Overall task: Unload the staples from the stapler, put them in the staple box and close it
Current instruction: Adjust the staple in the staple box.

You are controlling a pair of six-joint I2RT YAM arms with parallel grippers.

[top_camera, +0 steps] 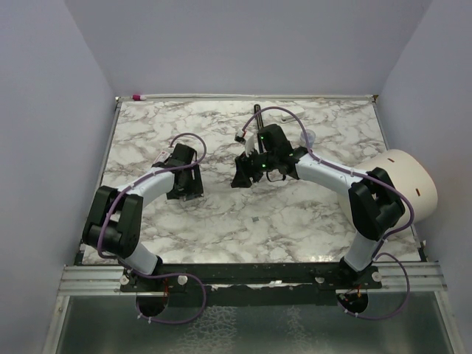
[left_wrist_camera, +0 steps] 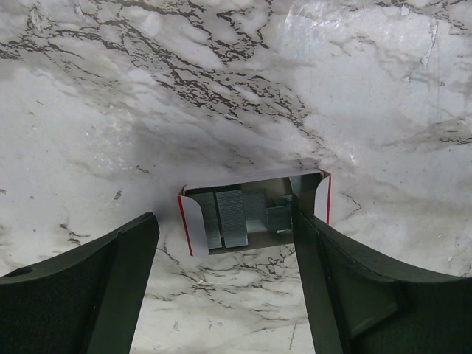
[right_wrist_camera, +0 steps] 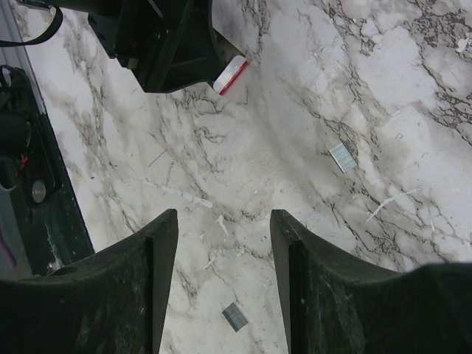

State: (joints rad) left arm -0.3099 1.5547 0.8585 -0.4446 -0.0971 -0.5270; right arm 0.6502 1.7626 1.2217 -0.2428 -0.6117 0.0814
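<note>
Left wrist: stapler [left_wrist_camera: 247, 214] sits between the left gripper's [left_wrist_camera: 223, 221] spread jaws.

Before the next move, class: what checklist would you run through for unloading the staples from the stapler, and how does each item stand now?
1. Left tool open: ok, its fingers are spread.
2. Stapler lined up with the left tool: ok, it lies on the marble table just ahead, between the fingers.
3. Left tool touching the stapler: cannot tell; one finger overlaps its end.
4. Stapler emptied: not ok, staples show inside it.
5. Right tool free: ok, open and holding nothing.
6. Table kept tidy: not ok, loose staple strips lie on the marble.
</note>
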